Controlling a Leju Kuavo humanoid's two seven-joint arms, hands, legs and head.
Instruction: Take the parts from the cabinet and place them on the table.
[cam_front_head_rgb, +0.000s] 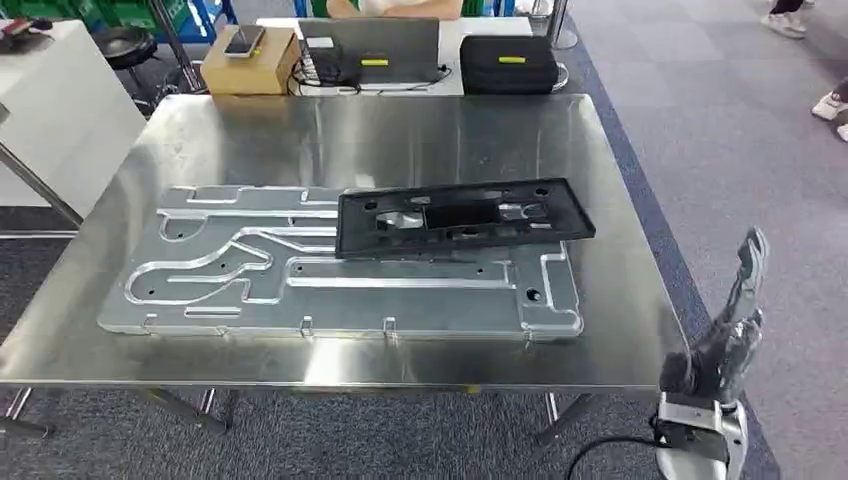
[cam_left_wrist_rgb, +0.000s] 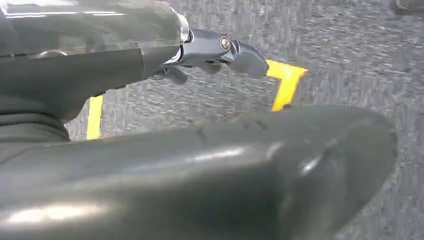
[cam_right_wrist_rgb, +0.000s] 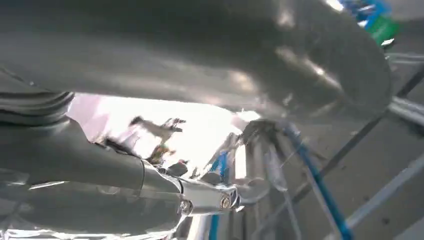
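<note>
The right hand (cam_front_head_rgb: 738, 330) is raised beside the worktop's (cam_front_head_rgb: 420, 140) near right corner, fingers loosely spread and pointing up, holding nothing. From it, both parts lie forward and to the left. The black frame (cam_front_head_rgb: 465, 217) is the farther one: it rests on top of the big grey metal plate (cam_front_head_rgb: 340, 270), covering the plate's far right portion, its long axis running left to right with a slight tilt. The plate lies flat on the worktop, its long axis the same way, its right end nearest this hand.

The left hand (cam_left_wrist_rgb: 220, 50) hangs over grey carpet marked with yellow tape (cam_left_wrist_rgb: 286, 82); its fingers look extended with nothing in them, though the view is close and blurred.

Both parts already sit on the worktop, so that step looks done; any further part would call for turning away to the cabinet.

Beyond the worktop stand a cardboard box (cam_front_head_rgb: 245, 65) with a phone (cam_front_head_rgb: 243, 41) on it, a laptop (cam_front_head_rgb: 372, 48), and a closed black case (cam_front_head_rgb: 508, 63).
</note>
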